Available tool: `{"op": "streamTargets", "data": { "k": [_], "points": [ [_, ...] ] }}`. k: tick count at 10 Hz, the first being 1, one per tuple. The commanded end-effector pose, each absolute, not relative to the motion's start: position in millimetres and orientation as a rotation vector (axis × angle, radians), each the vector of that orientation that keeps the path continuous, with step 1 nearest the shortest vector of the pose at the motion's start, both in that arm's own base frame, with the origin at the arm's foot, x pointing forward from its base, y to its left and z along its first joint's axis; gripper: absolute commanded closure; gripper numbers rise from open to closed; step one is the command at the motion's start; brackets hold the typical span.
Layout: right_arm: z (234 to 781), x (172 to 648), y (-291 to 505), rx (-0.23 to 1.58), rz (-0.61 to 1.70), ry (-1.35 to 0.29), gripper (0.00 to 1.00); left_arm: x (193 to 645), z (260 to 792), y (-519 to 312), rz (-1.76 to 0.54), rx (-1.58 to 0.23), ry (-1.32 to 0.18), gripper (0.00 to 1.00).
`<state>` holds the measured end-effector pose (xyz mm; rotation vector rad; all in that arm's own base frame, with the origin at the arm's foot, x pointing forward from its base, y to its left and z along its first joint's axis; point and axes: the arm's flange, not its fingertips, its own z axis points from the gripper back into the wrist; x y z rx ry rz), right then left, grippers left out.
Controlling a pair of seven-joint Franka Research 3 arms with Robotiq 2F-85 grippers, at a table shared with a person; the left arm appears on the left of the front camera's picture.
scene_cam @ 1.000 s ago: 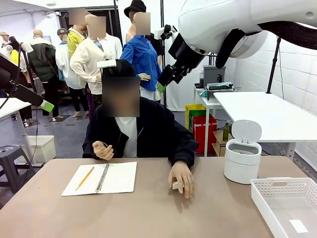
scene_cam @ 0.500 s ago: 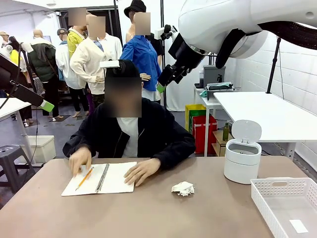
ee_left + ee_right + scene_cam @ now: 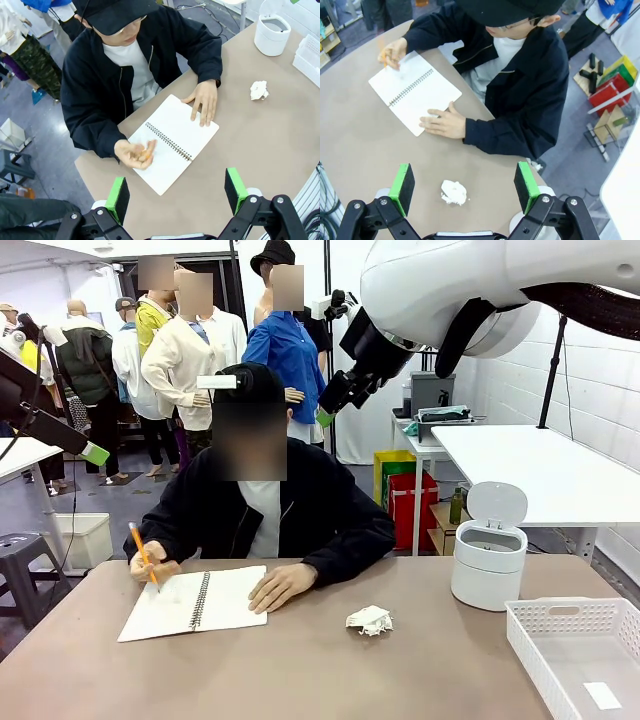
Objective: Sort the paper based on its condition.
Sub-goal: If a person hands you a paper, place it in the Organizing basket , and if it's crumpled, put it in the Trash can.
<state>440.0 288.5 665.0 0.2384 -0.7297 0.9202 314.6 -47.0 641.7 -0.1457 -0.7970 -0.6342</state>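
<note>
Holding one small white slip (image 3: pixel 602 696) in the white basket (image 3: pixel 527 645); standing lid-up beside it, white bin (image 3: pixel 488 565), contents not discernible. Hovering with left fingers (image 3: pixel 118 199) and right fingers (image 3: pixel 402 186) spread wide, gripping nothing. Lying crumpled on the tabletop (image 3: pixel 300 680) between notebook (image 3: pixel 230 600) and bin, the paper (image 3: pixel 370 620).

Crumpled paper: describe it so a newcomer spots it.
On the brown table, look between the open spiral notebook and the white lidded bin. The paper is the small white wad lying alone there, crumpled where the notebook pages lie flat.
</note>
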Motion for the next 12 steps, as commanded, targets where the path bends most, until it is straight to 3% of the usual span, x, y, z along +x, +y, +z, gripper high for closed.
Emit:
{"op": "streamTargets", "data": {
  "k": [1, 4, 9, 12],
  "points": [
    [653, 451, 286, 0.246, 0.937, -0.55, 0.0, 316, 641, -47, -0.631, -0.153, -0.809, 0.0],
    [604, 468, 284, 0.174, 1.019, -0.306, 0.0, 316, 641, -47, -0.631, -0.153, -0.809, 0.0],
    [488, 471, 289, 0.142, 1.322, -0.166, 0.0, 316, 641, -47, -0.631, -0.153, -0.809, 0.0],
    [418, 471, 290, 0.119, 1.328, -0.163, 0.0, 316, 641, -47, -0.631, -0.153, -0.809, 0.0]
  ]
}}
